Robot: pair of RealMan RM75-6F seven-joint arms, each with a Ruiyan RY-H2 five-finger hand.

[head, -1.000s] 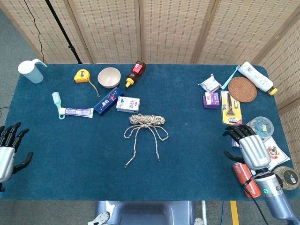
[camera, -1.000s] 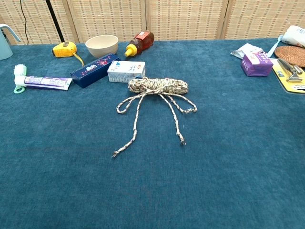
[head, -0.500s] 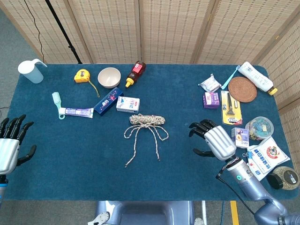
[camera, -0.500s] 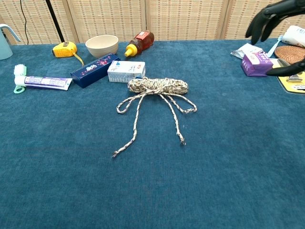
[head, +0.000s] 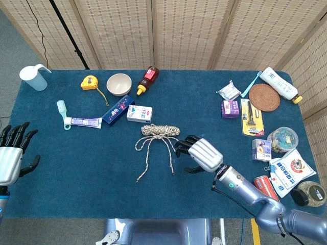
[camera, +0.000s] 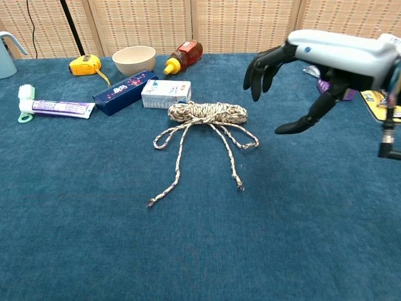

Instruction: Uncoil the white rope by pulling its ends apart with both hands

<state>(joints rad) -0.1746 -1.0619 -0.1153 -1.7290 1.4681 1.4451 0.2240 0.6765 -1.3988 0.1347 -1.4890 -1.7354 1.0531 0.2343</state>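
Note:
The white rope (head: pixel 160 130) (camera: pixel 207 113) lies mid-table as a tied coil, with two loops and two loose ends trailing toward me. One end (camera: pixel 152 202) lies at the front left, the other (camera: pixel 239 184) at the front right. My right hand (head: pixel 200 153) (camera: pixel 313 69) hovers open just right of the rope, fingers spread and pointing left, touching nothing. Far off at the table's left edge, my left hand (head: pixel 12 160) is open with fingers up; the chest view does not show it.
Behind the rope stand a white box (head: pixel 139 113), a blue box (head: pixel 117 109), toothpaste (head: pixel 84 122), a bowl (head: pixel 119 84), a sauce bottle (head: pixel 147 80) and a tape measure (head: pixel 89 82). Small packs, a woven mat (head: pixel 264 96) and tins crowd the right side.
My right hand has swept left from the table's right edge to just beside the rope, staying open. The left hand has barely shifted. The rope has not moved.

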